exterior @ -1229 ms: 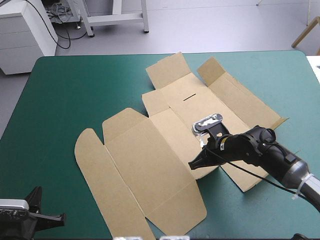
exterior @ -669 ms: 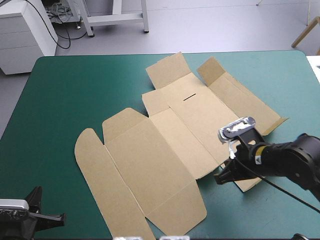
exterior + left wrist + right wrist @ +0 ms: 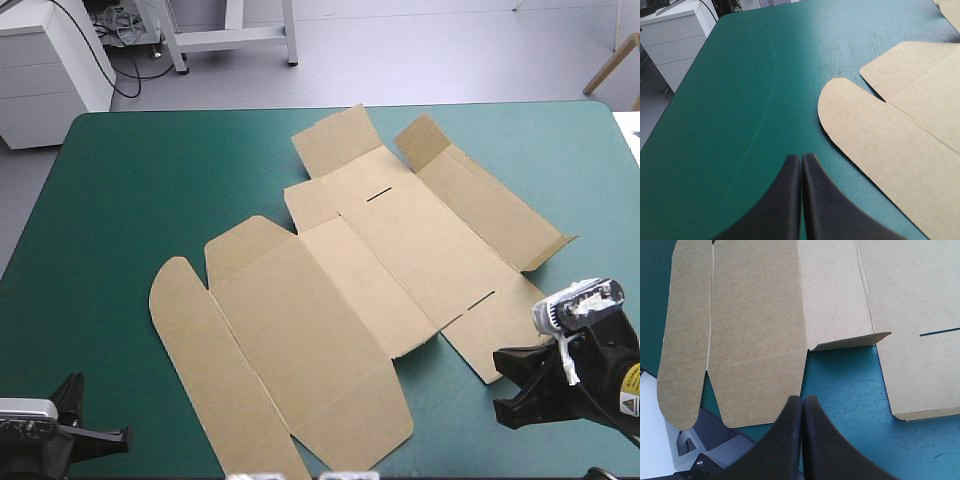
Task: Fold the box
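The brown box (image 3: 330,300) lies as a flat cut sheet across the middle of the teal-green table, with two far flaps (image 3: 425,140) tilted up a little. My right gripper (image 3: 512,388) is shut and holds nothing. It hovers off the sheet near the table's near right corner. In the right wrist view its tip (image 3: 801,399) is over bare cover, with the box (image 3: 760,315) ahead of it. My left gripper (image 3: 118,436) sits at the near left corner, shut and holding nothing. In the left wrist view its tip (image 3: 801,157) is beside the box's rounded flap (image 3: 865,125), not touching it.
Bare teal-green cover (image 3: 130,180) stretches along the left side and the far edge of the table. A white cabinet (image 3: 50,70) stands beyond the far left corner. The table's right edge (image 3: 625,130) runs close to the right arm.
My right gripper has drawn back from over the box's near right panel, off the sheet toward the near right corner. The box and the left gripper have not moved.
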